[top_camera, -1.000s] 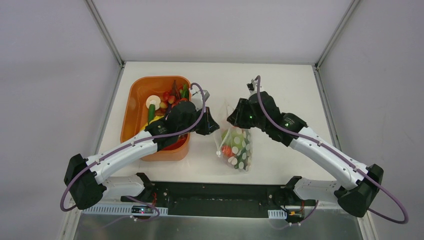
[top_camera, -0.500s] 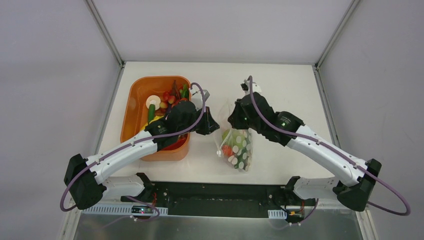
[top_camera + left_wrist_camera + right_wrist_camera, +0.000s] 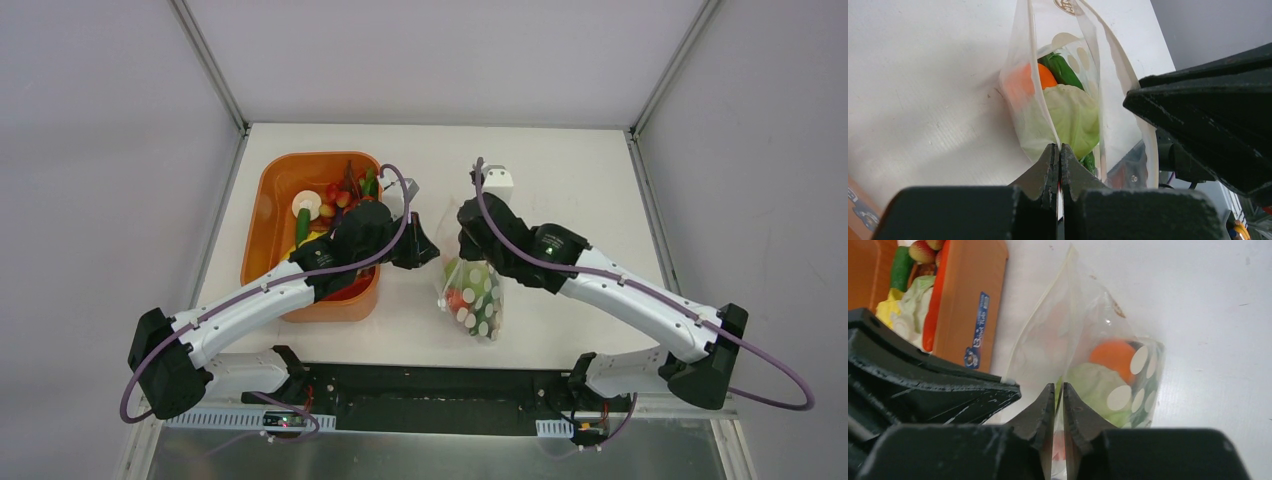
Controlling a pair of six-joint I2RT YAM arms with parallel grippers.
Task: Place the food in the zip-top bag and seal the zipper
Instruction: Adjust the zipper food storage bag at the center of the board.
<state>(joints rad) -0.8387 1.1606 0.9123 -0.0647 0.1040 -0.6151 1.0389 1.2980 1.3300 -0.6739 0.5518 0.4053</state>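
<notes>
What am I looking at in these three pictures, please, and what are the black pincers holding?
Two robot arms are bolted at the near edge of a white table. The overhead picture comes from a fixed camera; the other two come from cameras on each wrist. On the table sit an orange tub of toy food and a dotted clear zip-top bag holding a cabbage, an orange ball and more. The left gripper and right gripper each pinch the bag's upper edge, shut.

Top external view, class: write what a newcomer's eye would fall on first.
The dotted zip-top bag mid-table, pinched at its top edge by the left fingers and right fingers, with an orange ball and pale cabbage inside. Left of it, an orange tub heaped with toy food.
</notes>
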